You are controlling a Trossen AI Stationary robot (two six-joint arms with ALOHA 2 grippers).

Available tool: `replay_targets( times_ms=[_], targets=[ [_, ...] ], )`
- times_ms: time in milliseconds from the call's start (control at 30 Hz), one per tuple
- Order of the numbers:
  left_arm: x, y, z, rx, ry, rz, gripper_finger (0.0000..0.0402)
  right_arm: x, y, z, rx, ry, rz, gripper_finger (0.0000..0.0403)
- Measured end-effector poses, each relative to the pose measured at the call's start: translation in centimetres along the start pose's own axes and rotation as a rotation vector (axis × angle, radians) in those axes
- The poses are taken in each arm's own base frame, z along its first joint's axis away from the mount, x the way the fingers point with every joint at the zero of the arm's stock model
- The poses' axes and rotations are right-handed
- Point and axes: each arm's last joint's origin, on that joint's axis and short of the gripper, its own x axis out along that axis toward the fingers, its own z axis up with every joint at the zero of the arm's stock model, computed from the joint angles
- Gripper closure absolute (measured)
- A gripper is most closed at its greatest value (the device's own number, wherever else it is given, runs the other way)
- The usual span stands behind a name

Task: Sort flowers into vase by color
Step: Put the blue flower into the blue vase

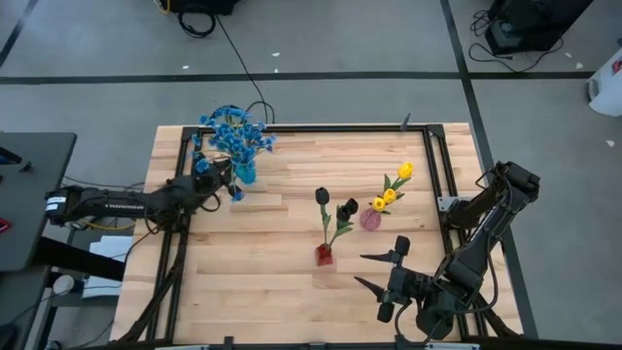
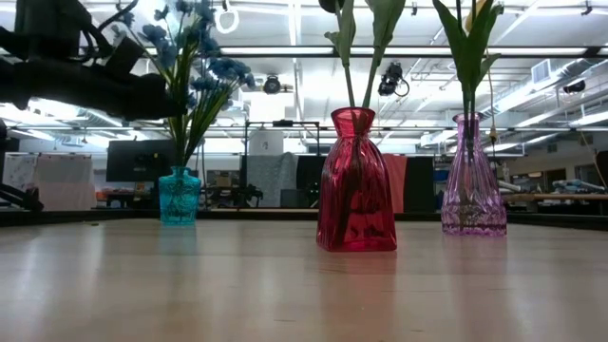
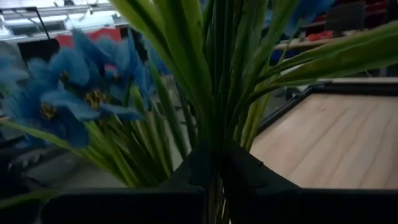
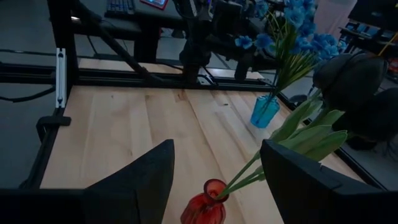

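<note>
You have three vases: a teal vase (image 1: 244, 175) upper left with the blue flowers (image 1: 236, 136), their stems clenched by your left gripper (image 1: 225, 181); a red vase (image 1: 324, 255) mid-frame holding two dark tulips (image 1: 334, 204); a pink vase (image 1: 370, 220) holding three yellow tulips (image 1: 391, 190). Your right gripper (image 1: 374, 271), lower right, is released.

Floor (image 1: 321, 44): grey, smooth, crossed by dark tape lines, with a black cable (image 1: 236, 58) trailing over it.
Desk (image 1: 282, 282): pale wood planks, edged by a black metal frame (image 1: 311, 127).
Ceiling (image 2: 285, 57): long strip lights in rows.
Far room: monitors (image 2: 138, 160) and cluttered benches beyond the desk.
Side furniture: dark table (image 1: 29, 194) to one side.
</note>
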Motion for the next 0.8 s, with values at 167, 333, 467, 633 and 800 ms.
replay_targets(
  times_ms=[167,333,467,633,800],
  targets=[
    [0.3,0.3,-0.7,-0.056,0.018,-0.023,0.0374,0.0,0.0,0.0,-0.003,-0.002,-0.004,0.0154],
    [0.3,0.6,-2.2,-0.116,0.076,-0.022,0.0374,0.0,0.0,0.0,-0.007,0.001,0.001,0.0154],
    [0.4,0.4,-2.6,-0.137,0.106,-0.06,0.0374,0.0,0.0,0.0,-0.016,0.002,0.003,0.0154],
    [0.6,0.2,-3.0,-0.155,0.139,-0.064,0.0374,0.2,-0.1,0.0,-0.013,0.004,-0.001,0.0154],
    [0.7,0.0,-3.5,-0.162,0.185,-0.071,0.0374,0.2,0.0,0.1,-0.005,0.004,0.005,0.0154]
  ],
)
